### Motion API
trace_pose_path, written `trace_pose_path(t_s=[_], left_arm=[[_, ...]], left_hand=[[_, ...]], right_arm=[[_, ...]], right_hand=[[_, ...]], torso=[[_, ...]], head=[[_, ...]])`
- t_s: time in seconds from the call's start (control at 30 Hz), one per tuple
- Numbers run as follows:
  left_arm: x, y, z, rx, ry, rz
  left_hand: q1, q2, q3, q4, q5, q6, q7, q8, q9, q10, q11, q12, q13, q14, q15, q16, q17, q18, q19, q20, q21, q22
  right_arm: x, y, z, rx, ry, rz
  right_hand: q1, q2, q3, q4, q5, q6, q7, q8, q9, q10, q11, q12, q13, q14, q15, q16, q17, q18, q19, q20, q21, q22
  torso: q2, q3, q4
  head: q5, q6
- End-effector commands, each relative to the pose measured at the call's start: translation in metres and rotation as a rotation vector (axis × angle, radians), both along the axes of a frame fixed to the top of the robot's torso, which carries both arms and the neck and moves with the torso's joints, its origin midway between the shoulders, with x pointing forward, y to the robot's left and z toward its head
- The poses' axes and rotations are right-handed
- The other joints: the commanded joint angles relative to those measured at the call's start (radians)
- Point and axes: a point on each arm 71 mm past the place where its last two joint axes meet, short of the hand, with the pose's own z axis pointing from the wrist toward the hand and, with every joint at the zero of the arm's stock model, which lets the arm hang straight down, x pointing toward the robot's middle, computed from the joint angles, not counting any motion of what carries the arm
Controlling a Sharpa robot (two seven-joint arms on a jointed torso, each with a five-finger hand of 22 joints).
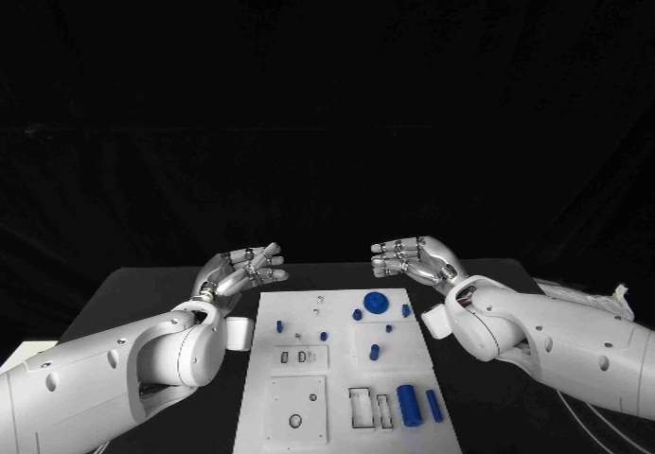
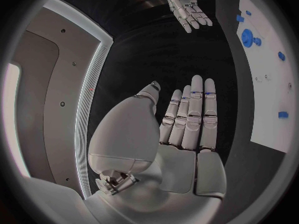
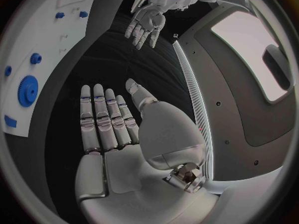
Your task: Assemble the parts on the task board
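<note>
We are holding our left hand [image 1: 246, 268] up beyond the far left corner of the task board [image 1: 303, 378], its metal fingers [image 2: 194, 112] stretched out, apart and grasping nothing. Moving right, the flat white board is lying in the middle of the matte black table [image 1: 150, 293], with smooth blue parts spread over it: a toothed gear [image 1: 376, 302] near the far edge, small pegs [image 1: 374, 352] mid-board, and two cylinders [image 1: 408, 405] beside rectangular slots at the near end. Our right hand [image 1: 419, 258] is hovering past the far right corner, fingers loosely curled and empty. We are judging that the small, slick pegs could slip or roll away under hard metal fingertips.
</note>
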Motion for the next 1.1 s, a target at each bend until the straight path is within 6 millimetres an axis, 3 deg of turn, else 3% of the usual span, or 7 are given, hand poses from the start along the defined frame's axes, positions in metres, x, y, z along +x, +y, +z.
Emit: trace_pose_path(t_s=[0.03, 0.3, 0.43, 0.53, 0.57, 0.7, 1.1], left_arm=[[-0.007, -0.005, 0.007, -0.055, -0.011, -0.081], [-0.024, -0.002, 0.021, -0.101, 0.006, -0.129], [-0.033, -0.004, 0.027, -0.131, 0.018, -0.156], [-0.038, -0.007, 0.032, -0.148, 0.021, -0.178], [-0.040, -0.009, 0.034, -0.154, 0.021, -0.187], [-0.045, -0.013, 0.040, -0.168, 0.020, -0.210], [-0.048, -0.016, 0.046, -0.176, 0.015, -0.228]], left_hand=[[0.014, 0.000, 0.001, -0.011, -0.006, 0.017, -0.001, -0.001, -0.002, 0.019, -0.005, -0.002, 0.002, 0.009, -0.003, -0.002, 0.008, 0.006, 0.012, -0.002, -0.001, -0.005], [0.016, -0.003, 0.002, -0.020, -0.006, 0.030, -0.005, -0.012, -0.005, 0.039, -0.010, -0.016, 0.000, 0.034, -0.010, -0.002, 0.027, 0.006, 0.035, -0.009, -0.001, -0.010], [0.014, -0.005, 0.000, -0.022, -0.006, 0.028, -0.004, -0.019, -0.006, 0.034, -0.008, -0.025, -0.002, 0.032, -0.009, -0.006, 0.031, 0.005, 0.036, -0.009, -0.003, -0.013], [0.013, -0.004, 0.000, -0.023, -0.006, 0.026, -0.003, -0.023, -0.007, 0.031, -0.007, -0.030, -0.003, 0.030, -0.008, -0.009, 0.033, 0.004, 0.036, -0.008, -0.005, -0.014], [0.012, -0.004, -0.001, -0.024, -0.006, 0.024, -0.003, -0.026, -0.007, 0.028, -0.005, -0.035, -0.005, 0.029, -0.007, -0.012, 0.035, 0.004, 0.036, -0.008, -0.007, -0.016], [0.010, -0.004, -0.002, -0.026, -0.006, 0.021, -0.001, -0.032, -0.007, 0.022, -0.003, -0.044, -0.007, 0.026, -0.005, -0.016, 0.038, 0.004, 0.036, -0.007, -0.010, -0.019], [0.009, -0.003, -0.004, -0.028, -0.006, 0.019, 0.001, -0.039, -0.007, 0.015, -0.001, -0.053, -0.009, 0.022, -0.003, -0.021, 0.042, 0.004, 0.036, -0.005, -0.013, -0.022]], right_arm=[[0.002, -0.002, 0.005, -0.153, -0.084, 0.046], [0.009, -0.005, 0.019, -0.446, -0.182, 0.099], [0.010, 0.001, 0.024, -0.660, -0.229, 0.131], [0.009, 0.006, 0.028, -0.792, -0.259, 0.137], [0.008, 0.008, 0.030, -0.846, -0.272, 0.137], [0.009, 0.012, 0.037, -0.973, -0.304, 0.130], [0.005, 0.020, 0.043, -1.185, -0.356, 0.146]], right_hand=[[0.011, -0.023, 0.076, -0.032, -0.013, 0.124, -0.016, 0.006, 0.006, 0.139, -0.040, -0.009, 0.004, 0.178, -0.052, 0.023, 0.009, 0.016, 0.138, -0.052, 0.054, 0.009], [0.015, -0.087, 0.073, -0.027, -0.009, 0.170, -0.051, -0.004, 0.007, 0.245, -0.087, -0.009, 0.010, 0.428, -0.130, 0.128, 0.082, 0.014, 0.354, -0.145, 0.213, 0.081], [-0.011, -0.108, 0.060, -0.020, 0.009, 0.200, -0.075, -0.007, 0.011, 0.271, -0.112, -0.026, 0.015, 0.446, -0.160, 0.486, 0.281, 0.007, 0.474, -0.185, 0.359, 0.159], [-0.022, -0.108, 0.077, -0.023, 0.000, 0.203, -0.079, -0.015, 0.013, 0.281, -0.123, -0.023, 0.023, 0.468, -0.166, 0.845, 0.636, -0.001, 0.525, -0.191, 0.492, 0.270], [-0.032, -0.111, 0.084, -0.020, -0.003, 0.203, -0.075, -0.016, 0.014, 0.269, -0.118, -0.023, 0.024, 0.469, -0.166, 0.928, 0.728, -0.026, 0.553, -0.190, 0.642, 0.450], [-0.049, -0.129, 0.098, -0.015, -0.014, 0.202, -0.075, -0.016, 0.016, 0.243, -0.112, -0.022, 0.028, 0.467, -0.159, 1.089, 0.911, -0.061, 0.584, -0.190, 0.886, 0.743], [-0.060, -0.159, 0.124, 0.008, -0.019, 0.200, -0.081, -0.016, 0.019, 0.202, -0.106, -0.024, 0.036, 0.450, -0.153, 1.182, 1.001, -0.079, 0.568, -0.175, 1.064, 0.949]], torso=[[0.028, -0.0030, 0.0127], [0.071, -0.0104, 0.0351], [0.092, -0.0131, 0.0477], [0.104, -0.0153, 0.0582], [0.110, -0.0163, 0.0623], [0.125, -0.0176, 0.0702], [0.158, -0.0192, 0.0858]], head=[[-0.010, 0.001], [-0.027, 0.001], [-0.038, -0.004], [-0.047, -0.001], [-0.051, 0.002], [-0.060, 0.006], [-0.076, 0.010]])
